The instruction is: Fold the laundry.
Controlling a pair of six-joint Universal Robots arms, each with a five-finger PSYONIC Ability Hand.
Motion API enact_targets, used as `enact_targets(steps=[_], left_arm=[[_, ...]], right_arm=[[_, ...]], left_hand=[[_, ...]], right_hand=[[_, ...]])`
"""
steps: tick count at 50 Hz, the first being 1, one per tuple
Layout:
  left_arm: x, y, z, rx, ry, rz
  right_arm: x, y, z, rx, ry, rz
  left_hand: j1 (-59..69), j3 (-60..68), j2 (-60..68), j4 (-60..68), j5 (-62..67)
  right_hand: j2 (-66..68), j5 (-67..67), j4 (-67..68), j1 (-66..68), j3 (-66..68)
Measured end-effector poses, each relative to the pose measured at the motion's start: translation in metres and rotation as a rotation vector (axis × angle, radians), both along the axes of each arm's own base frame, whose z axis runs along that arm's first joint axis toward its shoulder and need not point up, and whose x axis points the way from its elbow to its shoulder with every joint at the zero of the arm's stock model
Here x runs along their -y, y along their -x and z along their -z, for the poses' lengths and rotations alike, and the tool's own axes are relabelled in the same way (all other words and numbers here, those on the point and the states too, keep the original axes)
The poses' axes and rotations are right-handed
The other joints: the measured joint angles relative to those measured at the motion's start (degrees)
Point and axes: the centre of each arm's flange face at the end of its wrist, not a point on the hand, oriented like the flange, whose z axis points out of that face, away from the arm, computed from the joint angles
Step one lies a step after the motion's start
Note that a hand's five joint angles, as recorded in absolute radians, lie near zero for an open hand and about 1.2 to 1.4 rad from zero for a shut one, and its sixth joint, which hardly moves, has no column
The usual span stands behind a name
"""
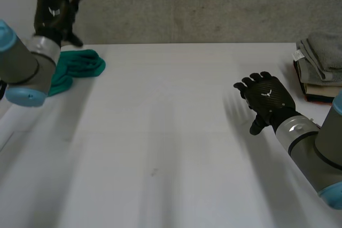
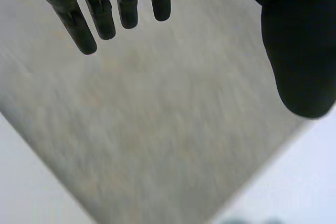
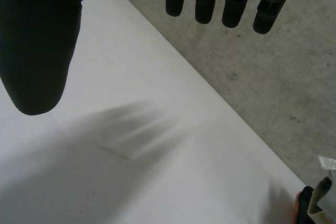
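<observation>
White table (image 1: 160,132) | head view — teal cloth (image 1: 83,63) | right wrist view — folded stack (image 3: 321,201)

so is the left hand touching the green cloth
Apart. In the head view the left hand is raised, open, above the green cloth; table shows between them.

We note table (image 1: 160,142): white, smooth, matt, with faint sheen. Teal cloth (image 1: 80,62): soft, thick fabric, matt. Stack of folded towels (image 1: 320,62): grey top ones look like nubby terry; lower layers also cloth, darker. Wall (image 1: 187,4): grey concrete, rough, speckled. We see right hand (image 1: 269,100): black, woven carbon-like pattern on back, slight gloss. Left hand (image 1: 53,12): black, matt; its fingers (image 2: 73,19) look smooth, plastic or rubber. Left arm (image 1: 21,60): grey, satin, metal-looking. Light-blue cap (image 1: 24,97): smooth, plastic-looking.
</observation>
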Motion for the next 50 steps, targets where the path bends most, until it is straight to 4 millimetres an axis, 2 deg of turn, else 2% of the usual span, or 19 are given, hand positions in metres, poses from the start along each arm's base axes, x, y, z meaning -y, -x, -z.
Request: enact_targets(steps=[2,3,6,7,8,10,13,18,24,28,30,31,32,33,36,39,42,47,50], left_arm=[[0.008,-0.007,0.019,0.055,-0.037,-0.029],[0.016,-0.017,0.040,0.123,-0.076,-0.063],[0.030,-0.035,0.075,0.247,-0.126,-0.115],[0.032,-0.037,0.079,0.263,-0.131,-0.121],[0.038,-0.047,0.095,0.324,-0.145,-0.144],[0.046,-0.058,0.114,0.390,-0.152,-0.167],[0.055,-0.067,0.132,0.442,-0.142,-0.188],[0.068,-0.077,0.149,0.462,-0.114,-0.211],[0.078,-0.084,0.158,0.451,-0.073,-0.221],[0.083,-0.084,0.160,0.446,-0.040,-0.205],[0.084,-0.084,0.161,0.445,-0.024,-0.195],[0.085,-0.083,0.162,0.445,-0.017,-0.188],[0.086,-0.083,0.162,0.445,-0.010,-0.182],[0.086,-0.082,0.163,0.445,-0.006,-0.177],[0.086,-0.079,0.164,0.446,0.003,-0.161],[0.083,-0.072,0.161,0.438,0.003,-0.147],[0.076,-0.056,0.140,0.404,0.012,-0.124],[0.048,-0.024,0.068,0.248,0.046,-0.063],[0.022,-0.008,0.013,0.096,0.097,-0.007]], right_arm=[[0.000,0.000,0.000,0.000,-0.001,-0.001],[0.000,0.000,0.001,0.000,-0.001,-0.002],[0.000,-0.001,0.001,-0.001,0.000,-0.003],[0.000,-0.001,0.001,-0.001,0.000,-0.003],[0.001,-0.001,0.001,-0.001,0.001,-0.003],[0.001,-0.001,0.001,-0.001,0.001,-0.003],[0.002,-0.001,0.001,-0.002,0.000,-0.002],[0.003,-0.001,0.003,-0.003,-0.001,-0.001],[0.004,-0.001,0.004,-0.003,0.001,0.000],[0.005,-0.001,0.005,-0.003,0.003,0.001],[0.005,-0.001,0.006,-0.003,0.003,0.002],[0.005,-0.001,0.006,-0.003,0.003,0.002],[0.005,-0.001,0.006,-0.003,0.003,0.002],[0.005,-0.001,0.006,-0.003,0.003,0.002],[0.005,-0.001,0.007,-0.003,0.003,0.003],[0.005,-0.001,0.007,-0.003,0.003,0.003],[0.005,-0.001,0.007,-0.003,0.002,0.003],[0.005,-0.001,0.007,-0.004,0.001,0.003],[0.004,-0.001,0.006,-0.004,0.002,0.002]], left_hand=[[0.0,0.0,0.0,0.0,0.0],[0.0,0.0,0.0,0.0,0.0],[0.0,0.0,0.0,0.0,0.0],[0.0,0.0,0.0,0.0,0.0],[0.1,0.0,0.0,0.0,0.0],[0.2,0.0,0.0,0.0,0.0],[0.2,0.0,0.0,0.0,0.0],[0.7,0.3,0.4,0.4,0.2],[9.7,7.2,7.3,8.0,6.9],[22.8,19.5,20.1,20.1,18.7],[34.7,31.4,31.6,32.1,30.4],[44.7,41.1,41.3,40.7,38.9],[47.7,43.9,44.2,43.6,41.8],[56.4,52.3,53.2,53.1,51.3],[56.8,56.1,56.5,57.0,53.3],[56.8,56.1,56.5,57.1,53.3],[56.8,56.1,56.6,57.1,53.3],[56.8,56.3,56.7,57.2,53.3],[56.8,56.4,56.7,57.3,53.3]], right_hand=[[0.0,0.0,0.0,0.0,0.0],[0.0,0.0,0.0,0.0,0.0],[0.0,0.0,0.0,0.0,0.0],[0.0,0.0,0.0,0.0,0.0],[0.0,0.0,0.0,0.0,0.0],[0.0,0.0,0.0,0.0,0.0],[0.0,0.0,0.0,0.0,0.0],[0.0,0.0,0.0,0.0,0.0],[0.0,0.0,0.0,0.0,0.0],[0.0,0.0,0.0,0.0,0.0],[0.0,0.0,0.0,0.0,0.0],[0.0,0.0,0.0,0.0,0.0],[0.0,0.0,0.0,0.0,0.0],[0.0,0.0,0.0,0.0,0.0],[0.0,0.0,0.0,0.0,0.0],[0.0,0.0,0.0,0.0,0.0],[0.0,0.0,0.0,0.0,0.0],[0.0,0.0,0.0,0.0,0.0],[0.0,0.0,0.0,0.0,0.0]])
